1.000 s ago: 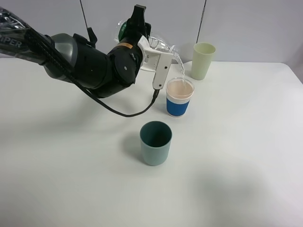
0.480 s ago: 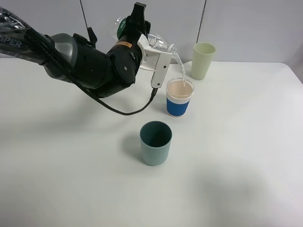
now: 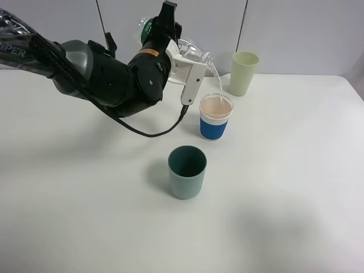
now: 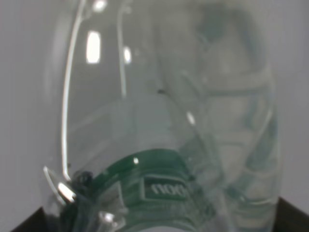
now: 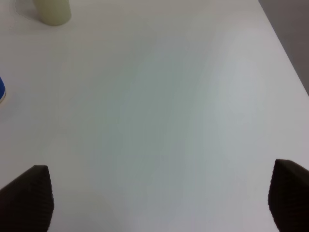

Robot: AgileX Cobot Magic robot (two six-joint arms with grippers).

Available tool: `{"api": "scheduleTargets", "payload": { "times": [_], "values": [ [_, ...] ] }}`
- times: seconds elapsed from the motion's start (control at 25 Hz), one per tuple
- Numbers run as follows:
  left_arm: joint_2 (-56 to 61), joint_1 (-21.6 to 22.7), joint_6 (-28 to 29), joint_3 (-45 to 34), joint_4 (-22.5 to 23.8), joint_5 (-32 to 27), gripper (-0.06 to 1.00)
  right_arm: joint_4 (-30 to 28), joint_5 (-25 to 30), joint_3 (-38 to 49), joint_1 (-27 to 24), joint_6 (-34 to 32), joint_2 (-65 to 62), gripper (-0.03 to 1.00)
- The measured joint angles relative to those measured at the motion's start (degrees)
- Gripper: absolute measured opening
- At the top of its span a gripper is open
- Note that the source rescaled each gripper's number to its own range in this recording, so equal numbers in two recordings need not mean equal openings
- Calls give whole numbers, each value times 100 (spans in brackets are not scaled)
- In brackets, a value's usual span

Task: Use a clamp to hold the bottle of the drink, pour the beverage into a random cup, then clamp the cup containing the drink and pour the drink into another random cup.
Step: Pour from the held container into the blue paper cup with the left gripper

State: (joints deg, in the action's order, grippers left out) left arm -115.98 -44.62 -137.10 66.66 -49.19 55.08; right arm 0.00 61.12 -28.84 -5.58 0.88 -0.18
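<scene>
Over the last second the bottle (image 3: 192,52) has been tipped a little further, its base lifted higher while the neck has been kept above the blue-sleeved cup (image 3: 216,122). A thin stream of the beverage (image 3: 216,79) is still being delivered into that cup's pale peach inside. From this it is judged that the first pour is under way and not yet finished. How much liquid is left cannot be told, since the left wrist view is filled by blurred clear plastic and green label. The bottle is held clamped in the left gripper (image 3: 164,28), well above the table (image 3: 284,205). The left arm is reached in from the left of the high view, with the wrist rolled so that the bottle lies nearly horizontal, mouth slightly down. The teal cup (image 3: 187,173) is left standing empty nearer the camera, apart from the pour, and the pale green cup (image 3: 244,73) stands just behind the receiving cup. The right gripper (image 5: 157,198) is held with its fingers apart over bare table, nothing between them.
</scene>
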Motion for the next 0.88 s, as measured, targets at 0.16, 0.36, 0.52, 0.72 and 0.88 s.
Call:
{"api": "scheduleTargets", "payload": {
  "times": [0.16,0.36,0.52,0.72,0.88],
  "values": [
    [0,0,-42,0,11,61,2,0,0,0,0,0,0,70],
    [0,0,-46,0,50,85,2,0,0,0,0,0,0,70],
    [0,0,-83,0,124,122,2,0,0,0,0,0,0,70],
    [0,0,-197,0,173,178,2,0,0,0,0,0,0,70],
    [0,0,-301,0,247,195,2,0,0,0,0,0,0,70]
  ]
}}
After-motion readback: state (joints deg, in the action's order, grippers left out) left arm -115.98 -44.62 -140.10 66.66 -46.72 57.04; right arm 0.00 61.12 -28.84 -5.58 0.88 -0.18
